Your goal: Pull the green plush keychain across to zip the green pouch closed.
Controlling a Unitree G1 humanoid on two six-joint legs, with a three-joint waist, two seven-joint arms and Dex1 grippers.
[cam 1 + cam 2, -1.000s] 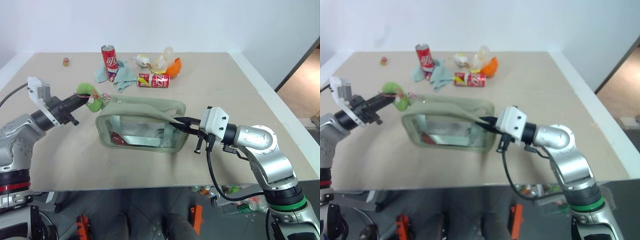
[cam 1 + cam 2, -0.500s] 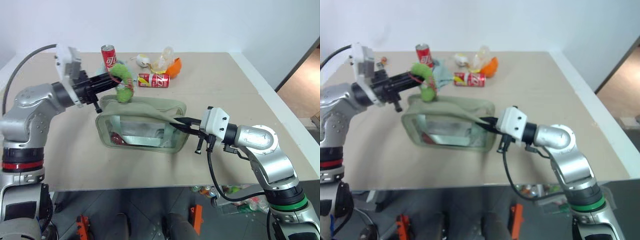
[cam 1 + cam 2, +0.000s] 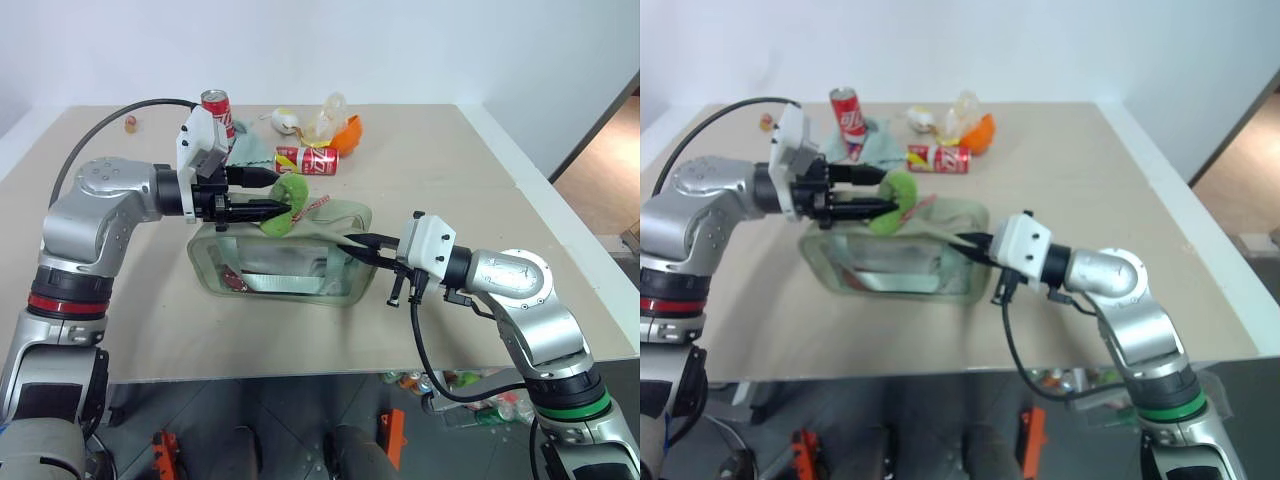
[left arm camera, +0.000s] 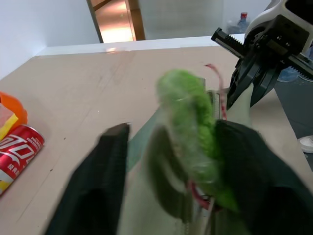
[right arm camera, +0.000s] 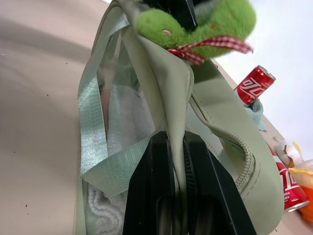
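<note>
Pinching green pouch (image 3: 300, 262) edge, right tool (image 3: 352, 244), left tool (image 3: 270, 193) spread around green plush keychain (image 3: 283, 192)

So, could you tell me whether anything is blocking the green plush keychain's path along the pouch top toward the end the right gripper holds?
Nothing visible does. The green plush keychain sits between the left gripper's spread fingers above the green pouch. The stretch of pouch top leading to the right gripper, pinching the far end, looks clear.

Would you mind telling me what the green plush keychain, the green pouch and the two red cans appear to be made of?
The green plush keychain looks like fuzzy synthetic pile, matte, with a red-checked ribbon. The green pouch seems woven sage fabric with stitched edges; its side panels look like clear glossy plastic, since contents show through. The upright can and the lying can are probably thin printed metal, judging by their sheen.
</note>
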